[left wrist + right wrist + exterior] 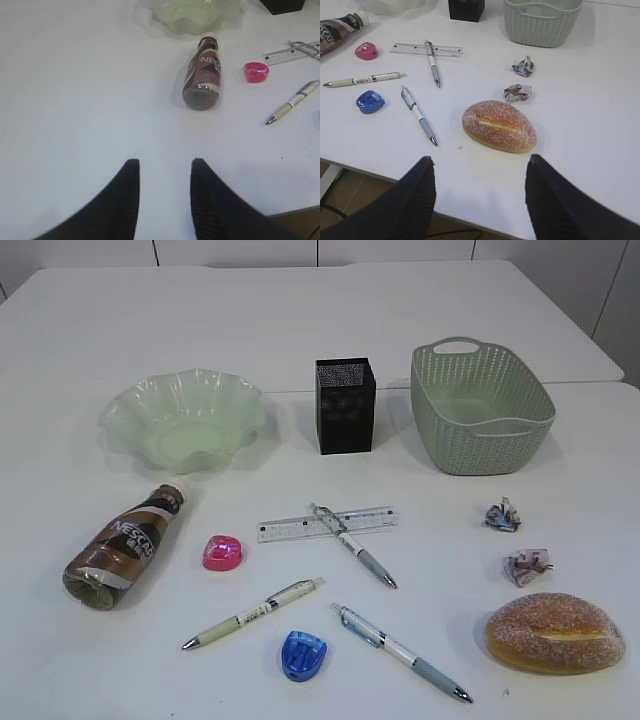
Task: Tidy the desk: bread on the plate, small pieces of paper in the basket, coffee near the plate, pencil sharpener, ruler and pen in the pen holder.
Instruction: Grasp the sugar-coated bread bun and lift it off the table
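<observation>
While every item lies loose on the white surface [90,320], no part of the tidying appears done.

Receptacles, back row, all seemingly empty: plate [185,420] at left, wavy-rimmed and pale green; pen holder [346,405] in the middle, black mesh, upright; basket [480,405] at right, upright.

Bread [555,632]: front right corner, well apart from the plate, right across the spread. To be carried to the plate.

Coffee [120,548]: lying on its side at left, cap pointing toward the plate, near it but not standing. Arguably needs righting.

Paper, two crumpled pieces [503,515] and [527,566]: on the surface in front of the basket, between it and the bread. Both to go in.

Ruler [328,524]: flat, in front of the pen holder, with one pen [352,545] lying across it. Two further pens, one cream [253,614] and one grey-blue [400,651], lie nearer the front edge.

Pencil sharpeners: one pink [222,553] beside the bottle, one blue [303,654] at the front between the two pens.

Left gripper [164,167]: fingers partly open, holding nothing, hanging above bare surface well short of the bottle.

Right gripper [479,162]: fingers spread wider, empty, well above and short of the bread, which sits in line between them. Judged the likeliest first pick.

Remaining: all placements.
</observation>
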Motion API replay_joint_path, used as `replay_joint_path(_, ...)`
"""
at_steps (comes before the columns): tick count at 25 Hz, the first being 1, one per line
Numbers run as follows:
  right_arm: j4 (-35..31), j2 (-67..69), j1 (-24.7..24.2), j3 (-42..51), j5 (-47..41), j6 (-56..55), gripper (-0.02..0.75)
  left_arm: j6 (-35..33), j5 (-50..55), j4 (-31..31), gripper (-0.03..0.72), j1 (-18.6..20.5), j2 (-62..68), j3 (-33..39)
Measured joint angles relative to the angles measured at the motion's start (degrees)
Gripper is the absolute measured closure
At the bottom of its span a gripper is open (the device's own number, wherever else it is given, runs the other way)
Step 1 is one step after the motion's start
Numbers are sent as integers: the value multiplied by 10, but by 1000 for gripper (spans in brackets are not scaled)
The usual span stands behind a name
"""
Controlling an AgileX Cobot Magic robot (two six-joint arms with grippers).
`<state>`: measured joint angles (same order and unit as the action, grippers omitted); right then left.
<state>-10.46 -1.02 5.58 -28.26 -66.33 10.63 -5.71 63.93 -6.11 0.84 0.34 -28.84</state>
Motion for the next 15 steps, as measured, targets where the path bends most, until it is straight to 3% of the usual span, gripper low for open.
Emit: replay_joint_path(15, 0, 0, 0, 0, 0, 0, 280, 0, 0, 0, 450, 0, 0, 0)
